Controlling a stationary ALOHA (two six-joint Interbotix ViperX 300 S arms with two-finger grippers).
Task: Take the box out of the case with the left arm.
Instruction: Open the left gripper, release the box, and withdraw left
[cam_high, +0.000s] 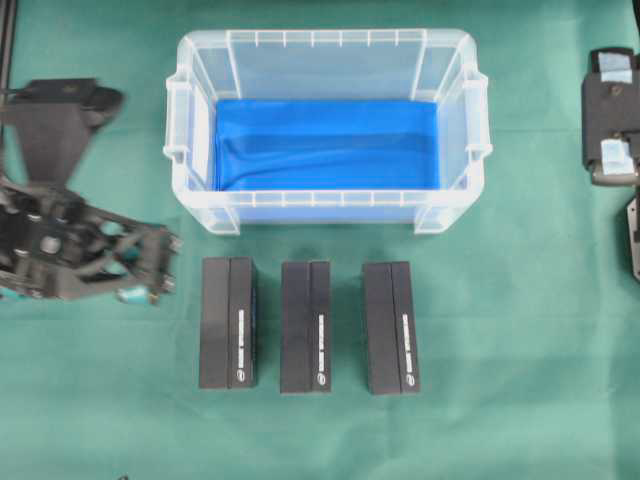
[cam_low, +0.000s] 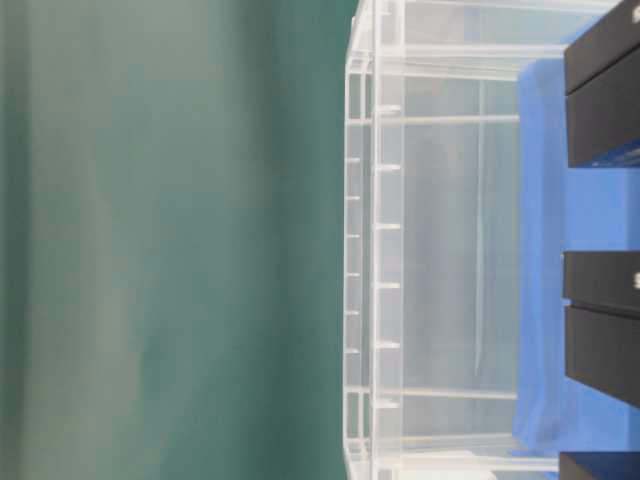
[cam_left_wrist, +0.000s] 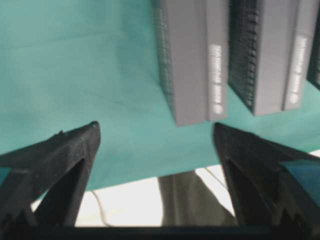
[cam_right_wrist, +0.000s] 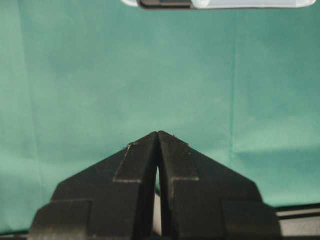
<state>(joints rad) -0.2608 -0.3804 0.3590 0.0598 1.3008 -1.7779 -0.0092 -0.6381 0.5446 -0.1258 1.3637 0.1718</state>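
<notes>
From my seat, the case shows only its blue sheet; I see no box inside it. Three black boxes lie in a row on the green surface, just outside the case's near wall. So I judge the job barely begun.

My left pincer hangs above the cloth with its jaws spread wide and nothing between them. The left box is the closest to it, just ahead and to one side in the wrist view; the middle box lies beyond that, and the right box farthest off. The case sits off to the pincer's side, apart from it.

The right pincer is closed tight on nothing, over bare cloth well away from everything.

On handling: the boxes look like stiff rectangular cartons with flat, smooth faces, likely light, though I can't tell what's inside. Smooth card could slip, so I'd take hold across the narrow width, pads on the two long side faces near mid-length, to keep it from swinging. Each seems to have a seam running lengthwise; I'd avoid squeezing so that it opens.
</notes>
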